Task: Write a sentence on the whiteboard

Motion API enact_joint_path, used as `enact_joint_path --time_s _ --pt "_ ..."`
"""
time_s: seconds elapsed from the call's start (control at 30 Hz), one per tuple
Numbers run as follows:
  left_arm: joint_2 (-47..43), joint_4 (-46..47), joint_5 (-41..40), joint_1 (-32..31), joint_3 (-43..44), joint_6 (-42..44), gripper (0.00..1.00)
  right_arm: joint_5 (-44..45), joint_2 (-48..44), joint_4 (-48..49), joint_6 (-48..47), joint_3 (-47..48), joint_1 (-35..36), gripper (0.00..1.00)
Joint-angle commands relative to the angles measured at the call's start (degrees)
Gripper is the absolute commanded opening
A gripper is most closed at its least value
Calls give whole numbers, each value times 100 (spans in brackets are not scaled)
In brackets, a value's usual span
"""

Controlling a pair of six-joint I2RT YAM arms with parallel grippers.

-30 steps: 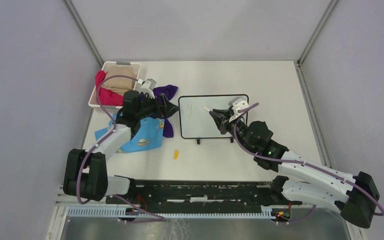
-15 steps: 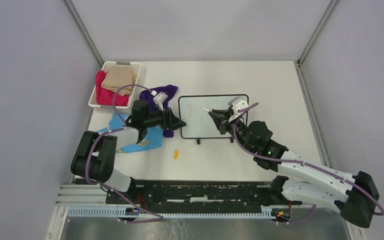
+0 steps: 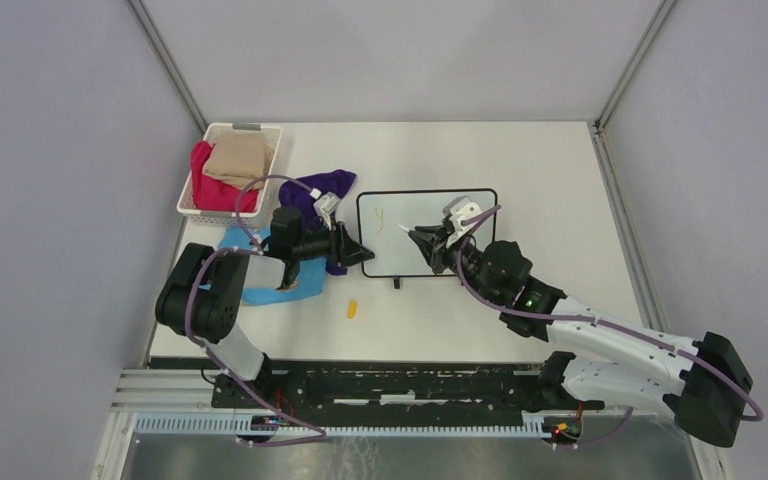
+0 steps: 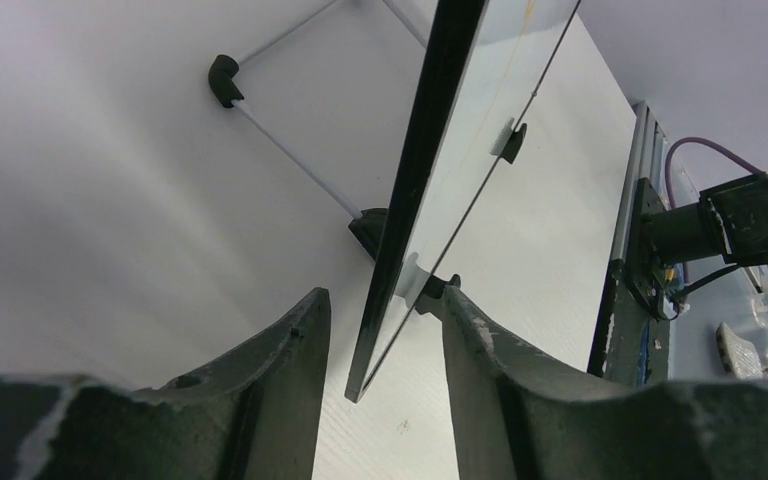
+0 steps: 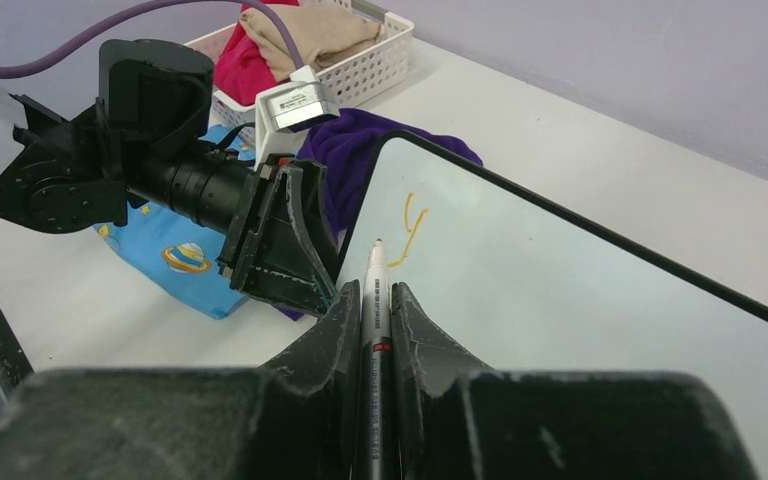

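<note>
At table centre the whiteboard [image 3: 405, 205] stands on its feet; the left gripper [image 3: 360, 248], jaws parted, straddles its nine o'clock edge, likely to steady it, while the right gripper [image 3: 418, 238] pinches a marker [image 5: 374, 290] beside the sentence [image 5: 412, 225], only its first yellow letter written

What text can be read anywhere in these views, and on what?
"y": the sentence so far, one yellow handwritten letter on the whiteboard.
Small print on the marker held in the right gripper: too small to read.
Nothing else legible in any view.
</note>
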Motion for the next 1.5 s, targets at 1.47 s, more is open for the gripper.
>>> enact_joint_path --time_s 1.47 --pt "400 366 279 -103 112 94 21 1395 1774 470 -182 1083 205 0"
